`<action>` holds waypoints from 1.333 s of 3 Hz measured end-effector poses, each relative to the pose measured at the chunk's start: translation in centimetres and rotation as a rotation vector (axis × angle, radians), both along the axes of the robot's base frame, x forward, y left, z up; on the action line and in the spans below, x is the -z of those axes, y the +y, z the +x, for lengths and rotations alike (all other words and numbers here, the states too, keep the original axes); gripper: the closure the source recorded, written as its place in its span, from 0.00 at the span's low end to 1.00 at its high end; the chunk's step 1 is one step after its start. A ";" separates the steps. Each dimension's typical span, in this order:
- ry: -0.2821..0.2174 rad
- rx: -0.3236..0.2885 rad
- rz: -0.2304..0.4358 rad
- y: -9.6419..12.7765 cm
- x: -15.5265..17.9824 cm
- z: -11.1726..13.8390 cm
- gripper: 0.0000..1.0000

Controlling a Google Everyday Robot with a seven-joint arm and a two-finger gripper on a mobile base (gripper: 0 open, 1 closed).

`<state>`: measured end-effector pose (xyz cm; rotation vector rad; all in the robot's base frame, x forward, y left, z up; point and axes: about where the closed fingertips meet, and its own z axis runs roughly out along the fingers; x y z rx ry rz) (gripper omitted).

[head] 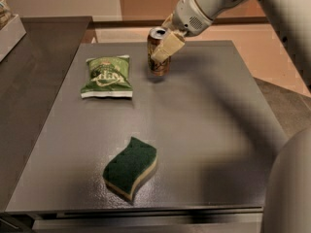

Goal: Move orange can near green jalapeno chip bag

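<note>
The orange can (pixel 158 64) is upright at the far middle of the grey table, orange-brown with a silver top. My gripper (pixel 165 45) is shut on the can, its pale fingers (pixel 168 47) clasped around the can's upper half; the arm reaches in from the upper right. The green jalapeno chip bag (pixel 107 76) lies flat on the table to the left of the can, a short gap between them.
A dark green wavy sponge (pixel 130 167) lies near the front middle of the table (pixel 218 130). A white box edge (pixel 9 30) shows at the far left. A wall runs behind the table's back edge.
</note>
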<state>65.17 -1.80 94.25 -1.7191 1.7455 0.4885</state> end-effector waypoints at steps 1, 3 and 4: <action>0.020 -0.044 -0.005 1.8 1.0 -0.2 1.00; 0.078 -0.084 -0.021 3.7 3.1 -0.4 0.80; 0.113 -0.087 -0.028 4.0 4.3 -0.4 0.56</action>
